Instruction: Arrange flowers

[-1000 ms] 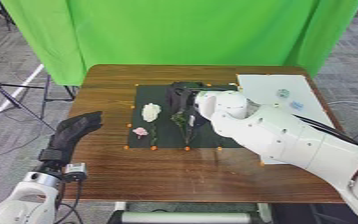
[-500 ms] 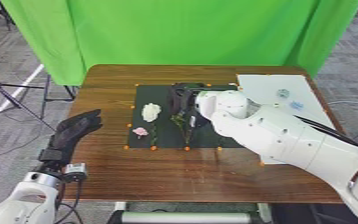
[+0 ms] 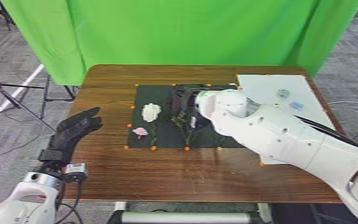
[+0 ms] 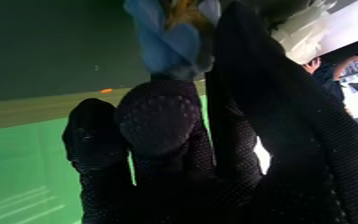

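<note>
My right hand (image 3: pixel 186 95) is over the upper middle of the dark mat (image 3: pixel 162 92), reaching in from the right. In the right wrist view, a blue flower (image 4: pixel 174 42) with a yellowish centre is right at the right hand (image 4: pixel 162 117); whether it is gripped cannot be made out. Farther off there is a white flower (image 4: pixel 302 32). On the mat lie a white flower (image 3: pixel 151 112) and a smaller pink one (image 3: pixel 140 131), with green stems (image 3: pixel 180 121) close below the right hand. My left hand (image 3: pixel 73 127) hangs open by the table's left edge.
At the right of the brown table (image 3: pixel 193 170) lies a white board (image 3: pixel 264 82) with two small bluish items (image 3: pixel 283 93). My right arm crosses part of that board. Behind the table hangs a green curtain (image 3: pixel 202 35).
The right hand has shifted slightly and changed its shape a little over the mat. The left hand and the white and pink flowers stay where they were.
</note>
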Action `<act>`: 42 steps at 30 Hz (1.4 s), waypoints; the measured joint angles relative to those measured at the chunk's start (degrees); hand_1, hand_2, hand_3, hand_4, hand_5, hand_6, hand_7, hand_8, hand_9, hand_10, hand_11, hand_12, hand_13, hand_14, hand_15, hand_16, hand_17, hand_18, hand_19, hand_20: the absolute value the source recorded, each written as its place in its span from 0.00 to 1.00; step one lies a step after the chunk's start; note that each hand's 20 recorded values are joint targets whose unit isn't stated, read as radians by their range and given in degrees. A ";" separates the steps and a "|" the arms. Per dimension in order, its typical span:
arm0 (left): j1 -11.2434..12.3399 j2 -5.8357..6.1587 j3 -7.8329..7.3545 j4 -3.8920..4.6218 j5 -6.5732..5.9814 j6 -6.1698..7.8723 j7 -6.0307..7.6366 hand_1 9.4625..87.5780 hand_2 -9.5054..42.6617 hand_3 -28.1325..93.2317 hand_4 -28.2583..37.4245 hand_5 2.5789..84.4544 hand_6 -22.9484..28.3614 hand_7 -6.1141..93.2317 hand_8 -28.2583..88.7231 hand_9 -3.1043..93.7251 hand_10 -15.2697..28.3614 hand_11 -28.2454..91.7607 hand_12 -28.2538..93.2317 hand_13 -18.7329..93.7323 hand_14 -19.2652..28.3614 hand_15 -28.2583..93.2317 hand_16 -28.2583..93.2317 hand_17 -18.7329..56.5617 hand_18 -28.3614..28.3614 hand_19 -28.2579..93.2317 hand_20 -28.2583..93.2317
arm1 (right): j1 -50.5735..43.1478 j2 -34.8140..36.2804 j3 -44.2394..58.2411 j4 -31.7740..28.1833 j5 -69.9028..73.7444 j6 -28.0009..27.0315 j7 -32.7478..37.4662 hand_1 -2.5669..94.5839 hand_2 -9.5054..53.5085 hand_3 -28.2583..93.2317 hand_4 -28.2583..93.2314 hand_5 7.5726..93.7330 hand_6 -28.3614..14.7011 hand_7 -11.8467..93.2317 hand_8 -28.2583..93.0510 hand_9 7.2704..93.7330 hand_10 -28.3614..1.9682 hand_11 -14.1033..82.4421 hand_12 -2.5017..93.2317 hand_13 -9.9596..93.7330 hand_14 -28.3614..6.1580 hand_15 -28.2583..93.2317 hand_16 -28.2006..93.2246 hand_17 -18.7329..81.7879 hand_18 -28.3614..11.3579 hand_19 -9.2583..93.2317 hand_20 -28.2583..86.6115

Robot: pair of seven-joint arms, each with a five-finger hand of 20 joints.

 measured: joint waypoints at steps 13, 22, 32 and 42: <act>-0.01 0.00 0.02 0.01 0.05 -0.03 -0.06 0.25 0.12 0.75 0.13 0.47 0.45 0.18 0.18 0.47 0.69 0.39 0.32 0.47 0.81 0.41 0.23 0.29 0.79 0.34 0.36 | 1.41 0.04 2.56 -0.35 1.27 -0.03 0.37 0.49 0.00 0.78 0.11 0.61 0.80 0.28 0.13 0.68 0.53 0.24 0.20 0.90 0.75 0.75 0.50 0.67 0.27 0.99 0.72; 0.08 0.03 -0.02 -0.07 0.11 -0.05 -0.13 0.26 0.12 0.75 0.12 0.48 0.45 0.19 0.18 0.47 0.69 0.39 0.32 0.47 0.80 0.41 0.22 0.29 0.79 0.34 0.36 | 3.11 2.49 3.88 -2.72 0.92 -0.55 0.24 0.42 0.00 0.78 0.11 0.52 0.69 0.23 0.16 0.57 0.46 0.22 0.20 0.86 0.69 0.74 0.50 0.64 0.24 0.96 0.72; 1.21 0.03 -0.33 -0.56 0.12 0.23 -0.04 0.26 0.13 0.74 0.13 0.42 0.40 0.19 0.17 0.43 0.66 0.38 0.32 0.46 0.80 0.41 0.23 0.29 0.79 0.34 0.36 | -0.31 14.38 17.90 -10.78 2.15 5.95 4.37 0.32 0.00 0.74 0.07 0.40 0.62 0.17 0.19 0.45 0.36 0.20 0.19 0.84 0.64 0.74 0.48 0.61 0.20 0.94 0.73; 1.41 -0.02 -0.40 -0.62 0.27 0.10 -0.04 0.26 0.13 0.74 0.13 0.43 0.41 0.19 0.17 0.44 0.66 0.38 0.32 0.46 0.80 0.41 0.23 0.29 0.79 0.34 0.36 | -9.42 24.46 24.10 -9.30 -1.34 7.35 8.56 0.32 0.00 0.75 0.06 0.44 0.63 0.18 0.19 0.51 0.36 0.22 0.20 0.84 0.62 0.74 0.48 0.62 0.18 0.94 0.73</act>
